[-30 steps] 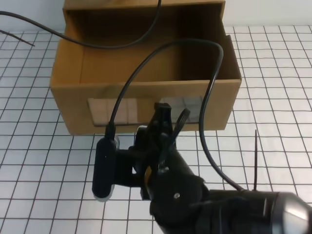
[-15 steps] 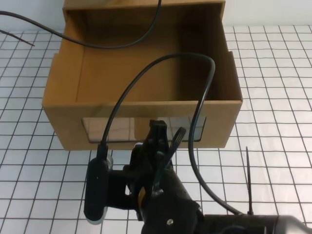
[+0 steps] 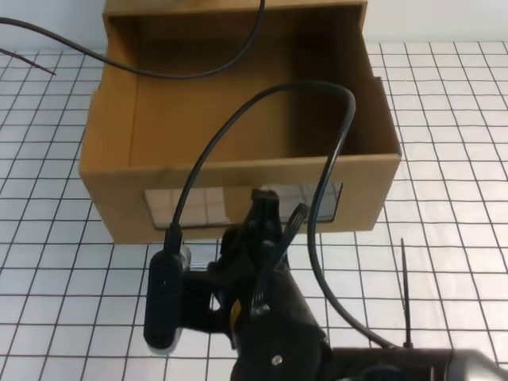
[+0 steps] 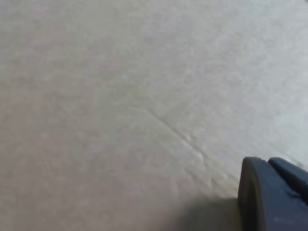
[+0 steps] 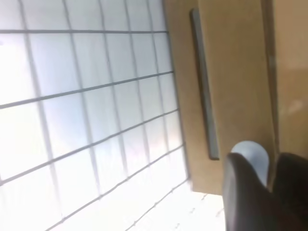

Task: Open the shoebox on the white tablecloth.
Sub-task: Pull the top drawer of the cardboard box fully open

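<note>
Gridded white tablecloth (image 3: 444, 119) covers the worktop, and the shoebox (image 3: 238, 127) sits at its far middle with its drawer pulled toward me, windowed front nearest. I see my right gripper (image 5: 263, 185) just at that front face, dark fingers (image 5: 243, 192) slightly parted around the white pull tab (image 5: 250, 156), though I cannot tell whether they grip it. My left gripper (image 4: 274, 192) shows two dark tips against plain cardboard, its state unclear.
</note>
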Controlling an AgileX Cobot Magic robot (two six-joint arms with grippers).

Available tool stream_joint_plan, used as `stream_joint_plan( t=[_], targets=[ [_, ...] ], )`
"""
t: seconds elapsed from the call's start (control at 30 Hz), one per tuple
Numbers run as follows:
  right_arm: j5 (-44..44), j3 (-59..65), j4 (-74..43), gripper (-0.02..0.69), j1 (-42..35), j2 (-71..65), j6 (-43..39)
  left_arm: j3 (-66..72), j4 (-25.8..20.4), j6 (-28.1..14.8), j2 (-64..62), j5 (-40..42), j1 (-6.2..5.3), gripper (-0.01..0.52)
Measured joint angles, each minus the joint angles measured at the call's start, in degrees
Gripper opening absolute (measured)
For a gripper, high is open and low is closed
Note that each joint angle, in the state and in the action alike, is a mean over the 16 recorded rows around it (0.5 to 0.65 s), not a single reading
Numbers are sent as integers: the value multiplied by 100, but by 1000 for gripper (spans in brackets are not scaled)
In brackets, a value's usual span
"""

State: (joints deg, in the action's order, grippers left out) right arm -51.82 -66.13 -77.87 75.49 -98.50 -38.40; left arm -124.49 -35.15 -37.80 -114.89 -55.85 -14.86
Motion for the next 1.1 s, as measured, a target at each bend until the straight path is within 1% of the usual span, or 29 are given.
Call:
stream_joint_plan(
  t=[0.13,0.3,0.7,0.93,1.1],
  targets=[
    [-44,0,-66,131,-58,35,-70,-117,-20,4,0,-176,0,-2],
    [-21,0,40,142,-130,163,-121,-367,-16,33,0,-473,0,-2],
    [1,0,1281,144,-18,927,122,-1285,54,315,56,-1296,0,-2],
    [-375,0,1669,133,60,1663,196,-1570,366,593,423,-1594,0,-2],
    [-632,0,1768,113,-208,2267,199,-1232,791,780,1065,-1643,0,-2]
  ],
)
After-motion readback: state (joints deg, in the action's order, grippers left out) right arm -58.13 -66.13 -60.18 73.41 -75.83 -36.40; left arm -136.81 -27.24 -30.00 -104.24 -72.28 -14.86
